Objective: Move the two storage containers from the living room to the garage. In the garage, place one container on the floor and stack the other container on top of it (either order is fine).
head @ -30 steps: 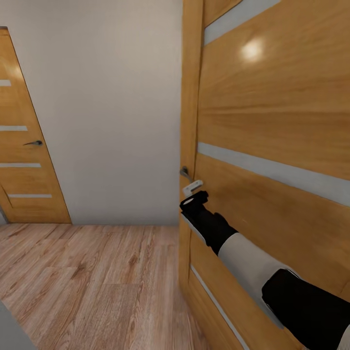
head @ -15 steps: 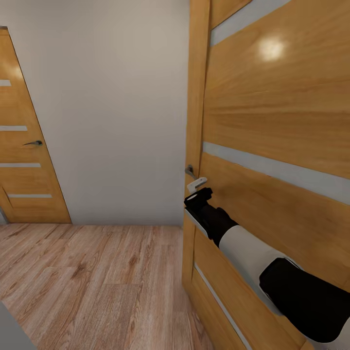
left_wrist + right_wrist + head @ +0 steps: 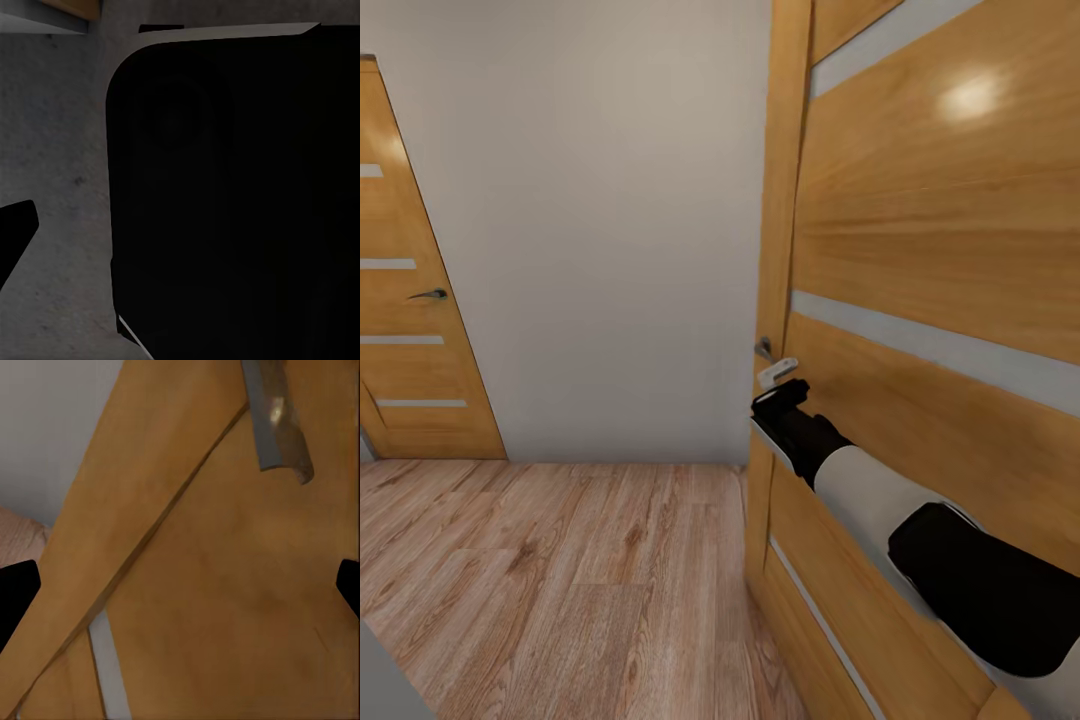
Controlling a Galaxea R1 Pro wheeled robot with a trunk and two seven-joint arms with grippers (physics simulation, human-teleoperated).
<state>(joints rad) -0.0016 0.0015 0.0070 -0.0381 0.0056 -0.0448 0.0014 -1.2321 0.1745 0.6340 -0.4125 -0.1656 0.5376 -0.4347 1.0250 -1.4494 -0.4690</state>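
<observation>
Change since the earlier frames: the near door (image 3: 930,260), orange-brown wood with pale grey strips, has swung further to the right, its leading edge and grey lever handle (image 3: 764,349) shifted that way, and the right arm has followed, while the wall and far door keep their places. Right gripper (image 3: 778,373): just beside the handle against the door face; in the right wrist view its dark fingertips (image 3: 16,592) stand wide apart at both margins with nothing between them, facing the wood. Left gripper: one dark fingertip (image 3: 15,229) shows beside a large black body over speckled grey; its jaw state cannot be told. Surface: light wood-plank floor (image 3: 560,570). Room: plain pale wall (image 3: 590,220); a second matching door (image 3: 410,300), shut, at the left. Storage containers: location cannot be told from these views.
</observation>
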